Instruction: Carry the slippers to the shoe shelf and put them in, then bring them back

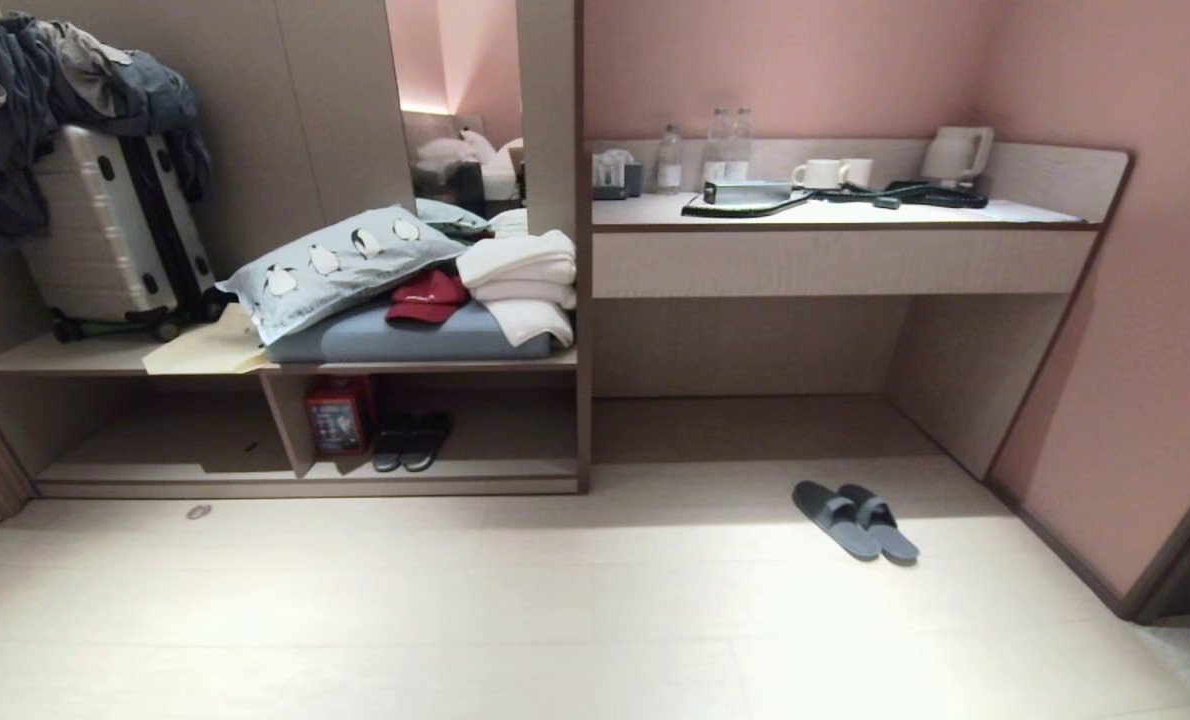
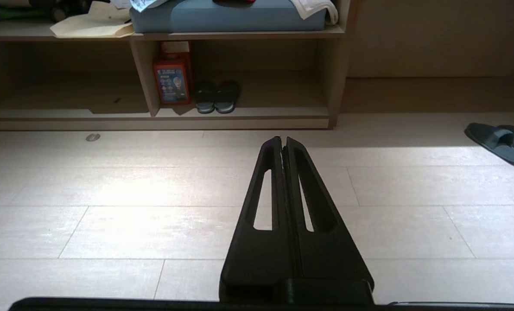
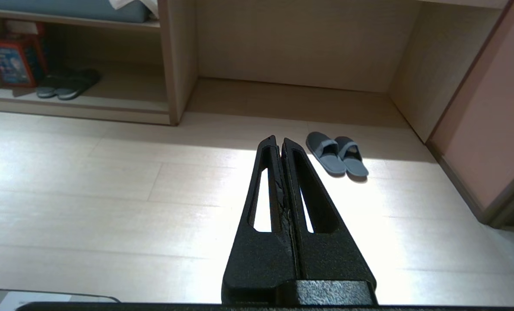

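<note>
Lying side by side on the pale floor [image 1: 595, 620], right of centre: slippers [image 1: 857, 520], dark grey, touching each other, toes angled toward the far left, just in front of the open recess under the bench [image 1: 835, 212]. Well apart from them, far left: shoe shelf [image 1: 305, 478], low, with pale base board and upright divider [image 1: 287, 420]. Tucked in its right compartment: a red box [image 1: 338, 415] against the divider and, just beside it, a second dark pair of slippers [image 1: 412, 440]. Stacked on the shelf top: a blue cushion [image 1: 405, 338], a penguin pillow [image 1: 340, 262], a red cap [image 1: 427, 296], folded white towels [image 1: 523, 282], with a suitcase [image 1: 115, 235] further left. Hanging low over bare floor, neither in the head view: left gripper [image 2: 283, 139], jaws pressed together on nothing; right gripper [image 3: 279, 139], jaws likewise closed and empty, slippers just beyond its tips to the right.
</note>
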You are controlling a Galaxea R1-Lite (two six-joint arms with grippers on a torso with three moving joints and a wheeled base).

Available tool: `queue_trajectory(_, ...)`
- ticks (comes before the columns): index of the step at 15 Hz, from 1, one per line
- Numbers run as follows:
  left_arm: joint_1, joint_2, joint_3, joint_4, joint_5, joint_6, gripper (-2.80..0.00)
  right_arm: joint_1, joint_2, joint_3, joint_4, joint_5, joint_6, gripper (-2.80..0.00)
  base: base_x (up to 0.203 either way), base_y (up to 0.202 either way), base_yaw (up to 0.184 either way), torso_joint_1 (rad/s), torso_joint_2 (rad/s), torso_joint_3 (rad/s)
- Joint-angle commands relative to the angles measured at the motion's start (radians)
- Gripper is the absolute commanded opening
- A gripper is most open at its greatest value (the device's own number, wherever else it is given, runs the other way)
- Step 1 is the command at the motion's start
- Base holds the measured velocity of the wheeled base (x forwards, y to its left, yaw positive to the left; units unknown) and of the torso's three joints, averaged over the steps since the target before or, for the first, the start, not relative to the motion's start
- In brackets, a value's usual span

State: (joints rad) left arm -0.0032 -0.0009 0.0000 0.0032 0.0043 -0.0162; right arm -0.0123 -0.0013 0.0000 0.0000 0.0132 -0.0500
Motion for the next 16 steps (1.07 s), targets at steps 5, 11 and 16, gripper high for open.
queue_trajectory(5, 0.0, 0.001, 0.002, 0.0, 0.0, -0.001, -2.8, 0.0, -0.002, 0.002, 0.0, 0.001, -0.001, -2.8, -0.198, 0.0, 0.003, 0.003, 0.0, 0.001)
queue_trajectory(11, 0.0, 0.001, 0.002, 0.0, 0.0, 0.0, -2.8, 0.0, -0.002, 0.002, 0.0, 0.002, -0.001, -2.8, -0.196, 0.0, 0.001, 0.001, 0.0, 0.004)
queue_trajectory(16, 0.0, 0.001, 0.002, 0.0, 0.0, 0.001, -2.8, 0.0, -0.002, 0.002, 0.0, 0.001, -0.001, -2.8, -0.194, 0.0, 0.002, 0.004, 0.0, 0.002)
